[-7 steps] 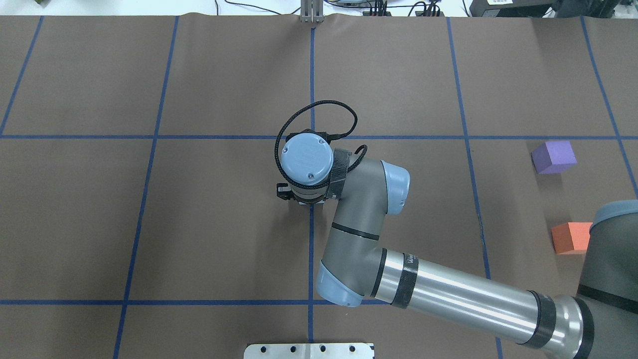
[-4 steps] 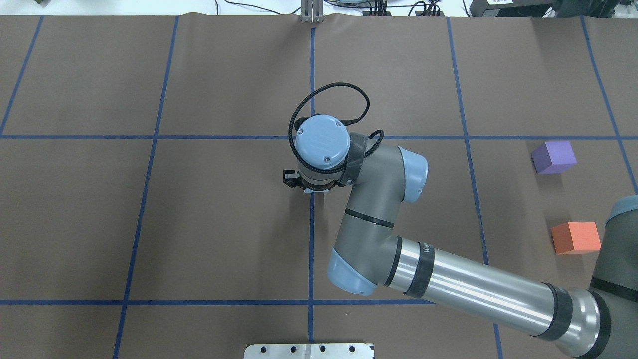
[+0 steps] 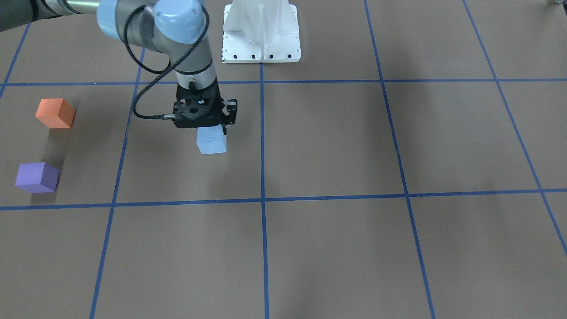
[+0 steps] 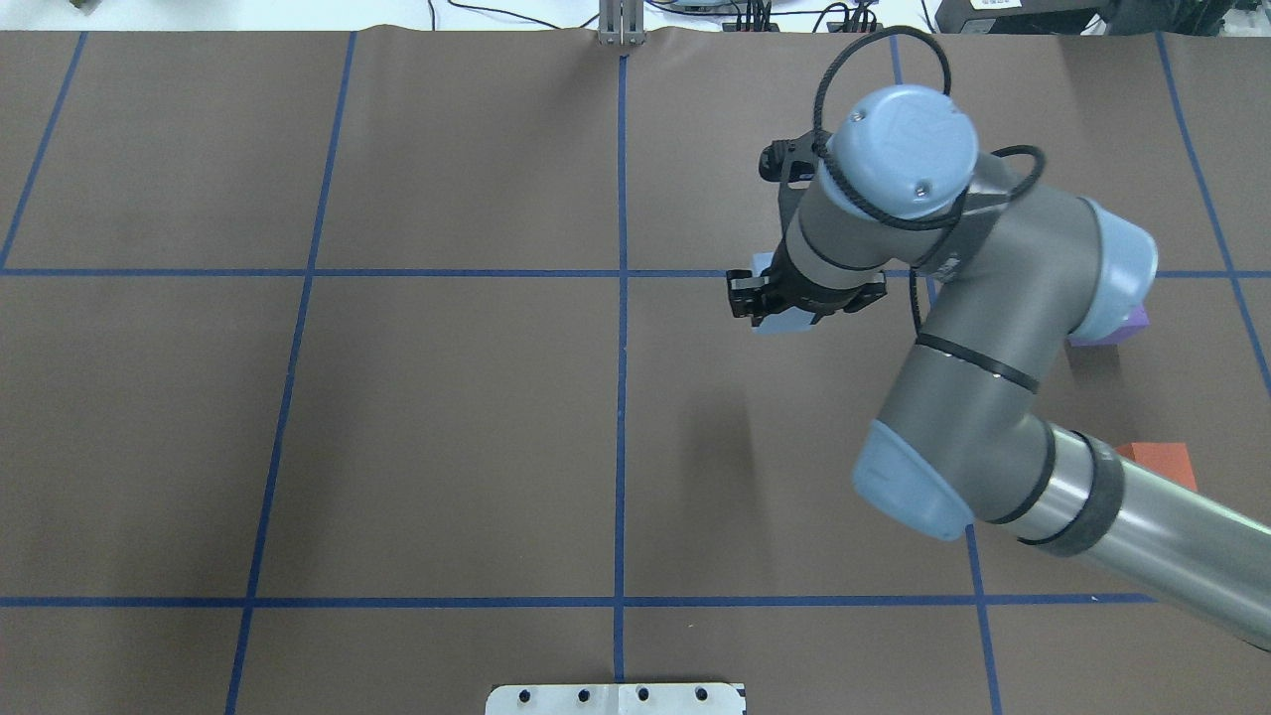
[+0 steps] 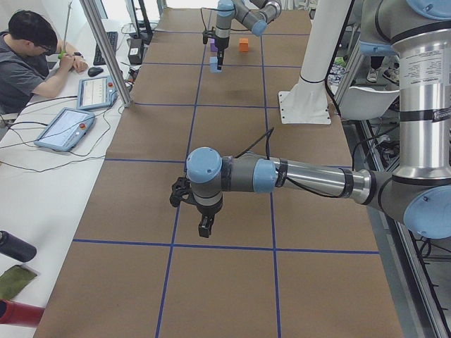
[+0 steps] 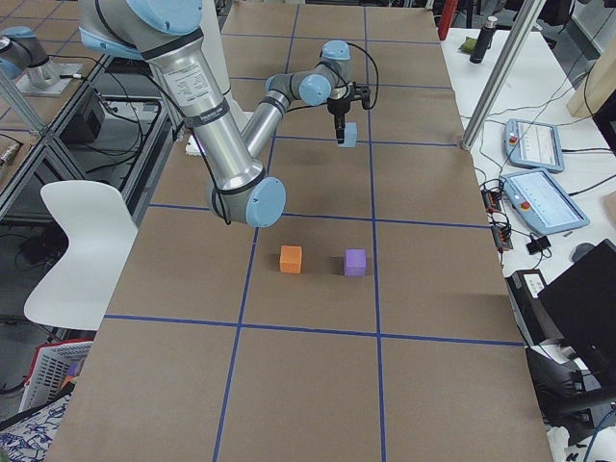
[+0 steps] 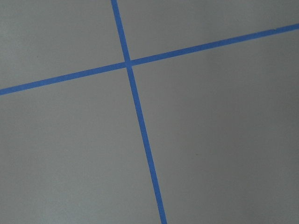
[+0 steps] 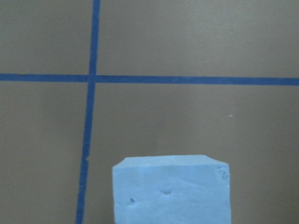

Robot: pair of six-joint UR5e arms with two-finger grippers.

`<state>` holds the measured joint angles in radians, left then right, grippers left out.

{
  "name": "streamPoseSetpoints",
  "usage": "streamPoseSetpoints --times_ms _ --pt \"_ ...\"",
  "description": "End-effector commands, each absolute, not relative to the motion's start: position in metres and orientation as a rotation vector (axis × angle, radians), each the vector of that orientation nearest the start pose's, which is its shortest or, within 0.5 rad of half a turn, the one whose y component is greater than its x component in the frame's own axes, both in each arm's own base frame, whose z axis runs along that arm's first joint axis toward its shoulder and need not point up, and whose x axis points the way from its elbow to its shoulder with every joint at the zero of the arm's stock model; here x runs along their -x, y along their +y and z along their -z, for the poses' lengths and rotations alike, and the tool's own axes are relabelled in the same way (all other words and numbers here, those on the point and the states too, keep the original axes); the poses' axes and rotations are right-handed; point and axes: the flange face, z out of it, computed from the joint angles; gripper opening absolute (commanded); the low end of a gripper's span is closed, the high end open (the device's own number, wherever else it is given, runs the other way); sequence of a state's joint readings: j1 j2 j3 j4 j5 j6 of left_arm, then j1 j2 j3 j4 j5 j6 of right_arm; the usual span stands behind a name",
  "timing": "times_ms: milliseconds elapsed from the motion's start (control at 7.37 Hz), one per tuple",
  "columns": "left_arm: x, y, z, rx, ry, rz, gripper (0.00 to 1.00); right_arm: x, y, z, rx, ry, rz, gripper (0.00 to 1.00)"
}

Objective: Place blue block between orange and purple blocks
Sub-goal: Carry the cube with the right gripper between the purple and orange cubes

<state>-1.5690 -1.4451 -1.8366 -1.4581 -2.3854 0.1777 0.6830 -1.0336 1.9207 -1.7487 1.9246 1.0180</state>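
My right gripper (image 3: 211, 131) is shut on the light blue block (image 3: 211, 142) and holds it above the brown table, as its shadow on the mat shows. The block fills the lower part of the right wrist view (image 8: 170, 191) and shows under the wrist in the overhead view (image 4: 782, 326). The orange block (image 3: 54, 113) and the purple block (image 3: 36, 177) sit apart on the table, off to the side of the gripper. In the overhead view the arm covers part of the purple block (image 4: 1132, 328) and the orange block (image 4: 1164, 459). My left gripper (image 5: 204, 229) shows only in the exterior left view; I cannot tell its state.
A white mount base (image 3: 261, 44) stands at the robot's side of the table. Blue tape lines grid the brown mat (image 4: 397, 397). An operator (image 5: 28, 63) sits at a side desk with tablets (image 5: 67, 127). A metal pole (image 5: 106, 49) stands at the table's edge.
My right arm has swung from the table's centre to the right and farther away, carrying the blue block higher. It now covers part of the purple and orange blocks in the overhead view.
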Motion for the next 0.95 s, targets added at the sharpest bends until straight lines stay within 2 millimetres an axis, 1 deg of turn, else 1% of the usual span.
streamPoseSetpoints --times_ms 0,136,271,407,543,679,814 --pt "0.06 -0.435 -0.594 -0.103 0.81 -0.177 1.0 0.314 -0.453 -0.297 -0.093 -0.741 0.034 0.0" --pt "0.06 -0.435 -0.593 -0.105 0.81 -0.178 1.0 0.282 -0.449 -0.33 -0.08 -0.761 0.003 0.0" --pt "0.06 -0.435 -0.592 -0.106 0.81 -0.178 1.0 0.261 -0.44 -0.375 -0.103 -0.788 -0.004 0.0" --pt "0.06 -0.435 -0.592 -0.106 0.81 -0.178 1.0 0.236 -0.434 -0.419 -0.105 -0.815 -0.023 0.0" --pt "0.06 -0.435 -0.592 -0.108 0.809 -0.179 1.0 0.217 -0.422 -0.464 -0.098 -0.816 -0.04 0.0" --pt "0.06 -0.435 -0.592 -0.108 0.809 -0.179 1.0 0.204 -0.413 -0.506 -0.115 -0.83 -0.043 0.0" --pt "0.06 -0.435 -0.591 -0.108 0.811 -0.179 1.0 0.197 -0.404 -0.537 -0.114 -0.828 -0.046 0.0"
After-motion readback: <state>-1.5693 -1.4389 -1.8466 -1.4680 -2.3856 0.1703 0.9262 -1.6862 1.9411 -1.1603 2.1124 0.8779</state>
